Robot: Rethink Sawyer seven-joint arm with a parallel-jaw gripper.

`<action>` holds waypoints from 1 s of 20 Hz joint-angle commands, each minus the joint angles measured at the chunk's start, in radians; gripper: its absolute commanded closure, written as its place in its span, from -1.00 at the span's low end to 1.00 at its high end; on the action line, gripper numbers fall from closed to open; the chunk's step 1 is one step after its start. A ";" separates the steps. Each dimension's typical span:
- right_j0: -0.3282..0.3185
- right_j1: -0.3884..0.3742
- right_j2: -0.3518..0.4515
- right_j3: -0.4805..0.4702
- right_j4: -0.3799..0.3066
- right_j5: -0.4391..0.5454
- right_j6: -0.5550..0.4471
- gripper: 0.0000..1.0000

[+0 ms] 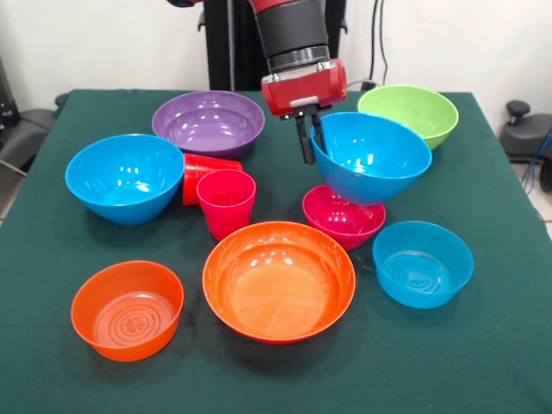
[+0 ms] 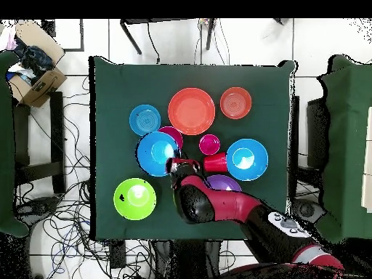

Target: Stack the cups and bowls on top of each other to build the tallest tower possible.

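Surface: green cloth (image 1: 483, 362), nothing stacked yet.
Gripper (image 1: 311, 142): pinched on the rim of a blue bowl (image 1: 375, 159), held tilted just above the small magenta bowl (image 1: 341, 220) mid-surface.
Advice: level, centre, then release.

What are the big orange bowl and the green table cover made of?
The big orange bowl looks like glossy plastic: light glints off its smooth inside and its colour is bright and even. The green table cover looks like soft cloth, perhaps felt: it is dull, with no shine at all. I cannot be sure from looks alone.
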 commanded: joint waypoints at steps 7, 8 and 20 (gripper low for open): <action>0.133 -0.028 -0.169 -0.149 0.105 0.049 0.109 1.00; 0.132 -0.030 -0.168 -0.152 0.104 0.052 0.109 1.00; 0.167 -0.013 -0.198 -0.208 0.118 0.125 0.097 1.00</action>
